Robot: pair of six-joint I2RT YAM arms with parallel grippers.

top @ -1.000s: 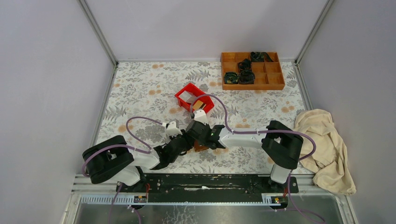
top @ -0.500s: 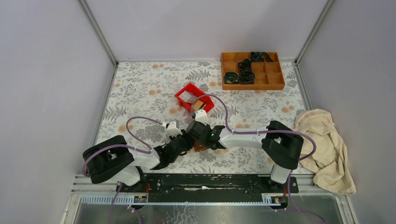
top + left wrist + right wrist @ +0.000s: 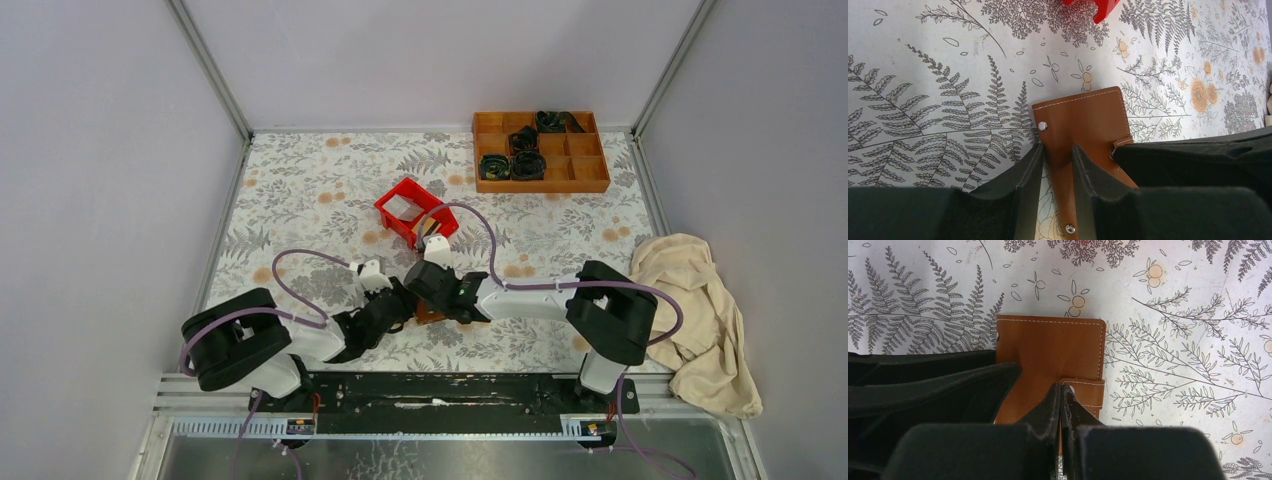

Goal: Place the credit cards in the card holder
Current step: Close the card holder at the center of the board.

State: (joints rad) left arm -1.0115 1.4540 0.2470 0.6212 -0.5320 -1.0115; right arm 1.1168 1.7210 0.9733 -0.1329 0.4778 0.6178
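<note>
Our right gripper (image 3: 1062,405) is clenched on the card holder (image 3: 1083,125) strap, while our left gripper (image 3: 1057,165) pinches its flap.

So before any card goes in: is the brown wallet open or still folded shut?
Still folded shut. In the left wrist view the card holder has one flap lying flat between the left gripper's jaws; its lining is hidden.

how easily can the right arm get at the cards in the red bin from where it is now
Probably not right away: the right gripper is shut on the card holder strap. The red bin stands just beyond, path open.
</note>
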